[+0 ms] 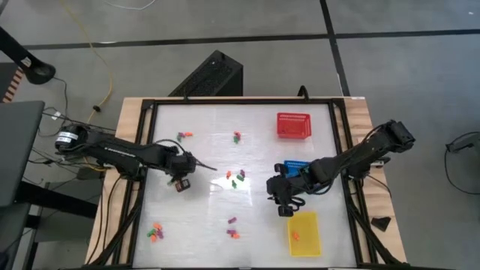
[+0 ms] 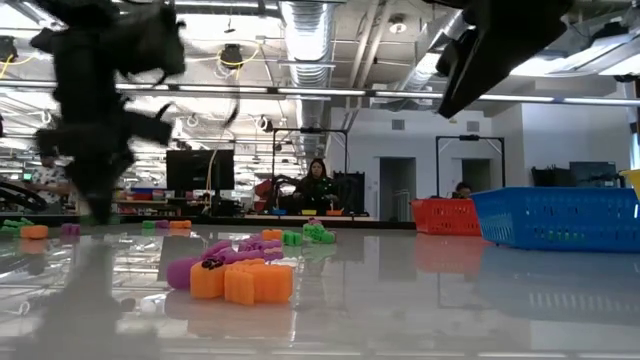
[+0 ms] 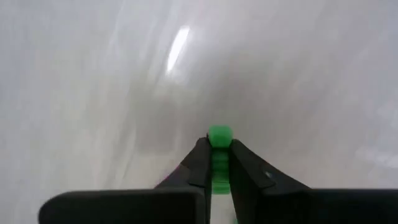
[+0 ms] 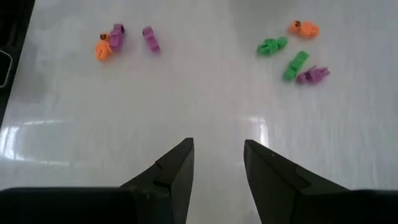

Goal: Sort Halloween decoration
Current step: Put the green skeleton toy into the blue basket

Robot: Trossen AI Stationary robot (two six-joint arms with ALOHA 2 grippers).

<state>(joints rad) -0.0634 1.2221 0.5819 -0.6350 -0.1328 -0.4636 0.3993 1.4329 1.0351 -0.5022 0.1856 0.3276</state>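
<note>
The left gripper pinches a small green plastic trinket between its dark fingertips, its jaws drawn nearly together around the piece, above the left-centre of the white glossy table. The right gripper hangs over the table's right half with its fingers parted and nothing between them, just beside the blue mesh basket and just beyond the yellow mesh basket at the near right, which holds an orange piece. A red mesh basket stands at the far right of the table.

The rest of the tiny orange, green and purple Halloween trinkets lie scattered in small clusters: one at the far left-centre, one at the far centre, one in the middle, one at the near centre and one at the near left. From table height, an orange and purple heap sits closest, with green pieces farther back. The right wrist view takes in two loose groups ahead of the open fingers, an orange and purple one and a green, orange and purple one, well apart from each other.

People sit at desks in the room behind
</note>
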